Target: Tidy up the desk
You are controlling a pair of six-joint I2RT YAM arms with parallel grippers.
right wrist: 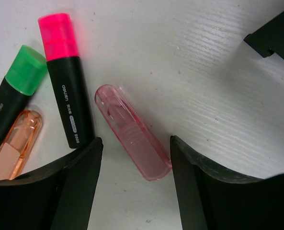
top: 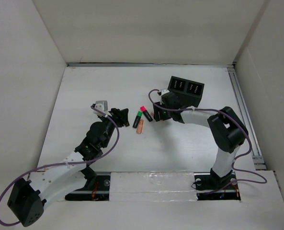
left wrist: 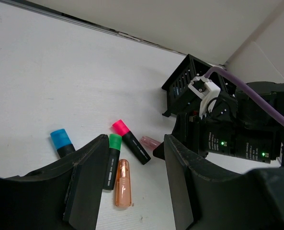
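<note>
The desk (top: pixel 180 153) is a white tabletop. On it lie a pink-capped highlighter (top: pixel 146 113), a green-capped highlighter (top: pixel 137 119) and a clear orange cap (top: pixel 140 127). My left gripper (top: pixel 122 117) is open just left of them, with the orange cap (left wrist: pixel 123 183) between its fingers in the left wrist view (left wrist: pixel 134 148). A blue-capped highlighter (left wrist: pixel 61 143) lies beyond its left finger. My right gripper (top: pixel 157 116) is open and low over the desk; a clear pink cap (right wrist: pixel 132 132) lies flat between its fingers (right wrist: pixel 136 146), untouched.
A black two-compartment organizer box (top: pixel 186 88) stands behind the right gripper, and one corner shows in the right wrist view (right wrist: pixel 273 36). A metal rail (top: pixel 244 115) runs along the desk's right edge. White panels wall the desk.
</note>
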